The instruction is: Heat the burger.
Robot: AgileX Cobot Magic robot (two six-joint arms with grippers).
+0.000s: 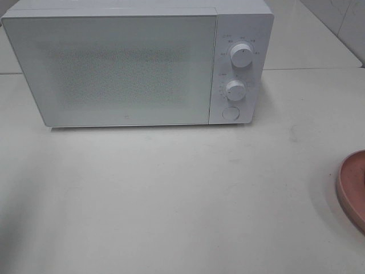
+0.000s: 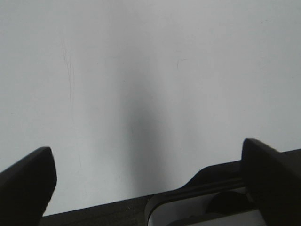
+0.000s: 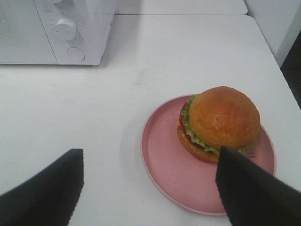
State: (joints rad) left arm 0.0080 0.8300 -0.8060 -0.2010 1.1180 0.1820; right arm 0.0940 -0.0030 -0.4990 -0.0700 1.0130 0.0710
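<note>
Nearest to the right wrist camera, the right gripper (image 3: 149, 188) hung with its jaws spread wide and empty above the table (image 3: 94, 108), and just beyond it the burger (image 3: 219, 123) sat on the pink plate (image 3: 164, 165), toward the plate's far side; the left gripper (image 2: 150, 183) was also spread wide, over bare table, holding nothing. The burger looked light and soft, with loose layers that could slide, so I judged it safer to grip the stiff plate by its rim than to squeeze the bun. Farther away stood the microwave (image 1: 114, 68) with its door closed, well apart from the plate.
</note>
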